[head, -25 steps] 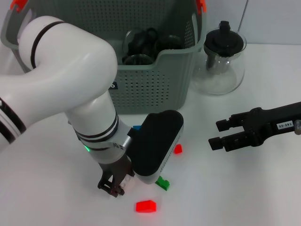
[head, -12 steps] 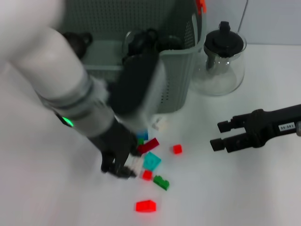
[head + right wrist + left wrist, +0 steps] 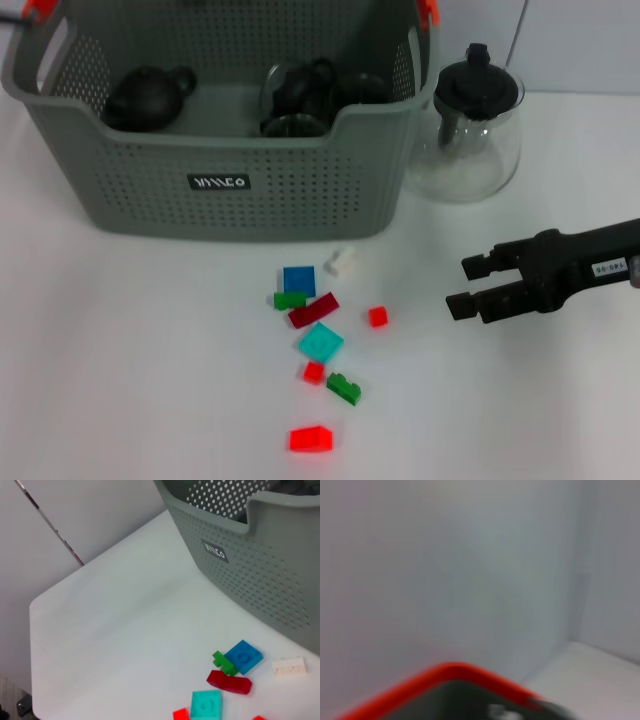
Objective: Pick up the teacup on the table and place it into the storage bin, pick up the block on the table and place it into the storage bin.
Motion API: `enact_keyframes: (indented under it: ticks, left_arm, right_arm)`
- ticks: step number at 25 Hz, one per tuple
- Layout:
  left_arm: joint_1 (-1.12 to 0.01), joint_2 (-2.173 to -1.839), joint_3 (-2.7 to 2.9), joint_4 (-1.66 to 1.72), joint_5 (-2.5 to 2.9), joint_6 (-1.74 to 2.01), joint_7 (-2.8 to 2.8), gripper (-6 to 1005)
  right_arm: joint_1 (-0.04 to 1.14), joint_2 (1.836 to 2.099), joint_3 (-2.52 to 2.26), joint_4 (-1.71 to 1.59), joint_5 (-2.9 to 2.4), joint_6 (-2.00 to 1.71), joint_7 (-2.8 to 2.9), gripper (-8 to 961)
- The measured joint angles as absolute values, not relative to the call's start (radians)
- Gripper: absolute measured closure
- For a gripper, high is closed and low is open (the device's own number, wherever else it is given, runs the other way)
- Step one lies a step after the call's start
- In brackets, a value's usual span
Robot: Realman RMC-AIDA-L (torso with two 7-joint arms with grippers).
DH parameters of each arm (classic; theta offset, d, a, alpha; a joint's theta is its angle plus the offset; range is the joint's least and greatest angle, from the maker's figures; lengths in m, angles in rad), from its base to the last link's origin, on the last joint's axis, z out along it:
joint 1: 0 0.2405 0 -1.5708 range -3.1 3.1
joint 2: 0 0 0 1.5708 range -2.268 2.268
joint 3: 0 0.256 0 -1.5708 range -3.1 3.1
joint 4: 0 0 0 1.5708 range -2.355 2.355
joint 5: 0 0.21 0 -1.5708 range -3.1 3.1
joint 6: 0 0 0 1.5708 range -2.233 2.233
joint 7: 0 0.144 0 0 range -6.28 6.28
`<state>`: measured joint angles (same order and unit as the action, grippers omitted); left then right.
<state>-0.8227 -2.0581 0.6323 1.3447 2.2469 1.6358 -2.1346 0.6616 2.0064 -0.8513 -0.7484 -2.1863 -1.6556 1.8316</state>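
storage bin [image 3: 230,190] at 11 o'clock on bench [image 3: 120,380], dark teapots inside | blocks [image 3: 318,340] scattered at 6 o'clock of bin, on bench | glass teapot [image 3: 470,125] at 3 o'clock of bin | right end effector [image 3: 468,285] released, hovering at 3 o'clock of blocks | left end effector out of sight, state unknown

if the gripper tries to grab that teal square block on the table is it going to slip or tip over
The teal block looks flat and low, so tipping seems unlikely. Its surface looks like smooth, rigid plastic, so it may slide on the white table if nudged. The dark red block and a small red block lie close by, so they may be bumped.
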Motion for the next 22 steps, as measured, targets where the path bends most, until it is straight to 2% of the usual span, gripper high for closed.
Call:
enact_keyframes:
  ticks: [2, 3, 4, 7, 13, 19, 22]
  left_arm:
    - [-0.837, -2.023, 0.723, 1.258, 2.291, 1.467, -2.194, 581]
    - [-0.837, -2.023, 0.723, 1.258, 2.291, 1.467, -2.194, 581]
    - [-0.861, -2.003, 0.807, 1.176, 2.334, 1.355, -2.232, 580]
    - [-0.914, -2.003, 0.883, 1.062, 2.43, 1.217, -2.272, 580]
    - [-1.001, -2.054, 0.959, 0.922, 2.649, 1.067, -2.321, 542]
    - [-1.015, -2.129, 1.035, 0.902, 2.789, 0.996, -2.324, 496]
    - [-1.016, -2.138, 1.042, 0.9, 2.811, 0.988, -2.325, 473]
  right_arm:
    - [0.663, 2.006, -0.851, -0.749, -2.187, -1.656, 1.832, 112]
    - [0.664, 2.006, -0.851, -0.749, -2.188, -1.656, 1.832, 112]
    - [0.666, 2.006, -0.851, -0.749, -2.189, -1.656, 1.832, 112]
    - [0.669, 2.006, -0.852, -0.75, -2.191, -1.656, 1.832, 112]
    - [0.669, 2.005, -0.856, -0.75, -2.191, -1.652, 1.829, 112]
    - [0.669, 2.005, -0.856, -0.75, -2.191, -1.648, 1.824, 112]
    - [0.669, 2.005, -0.856, -0.75, -2.191, -1.648, 1.824, 112]
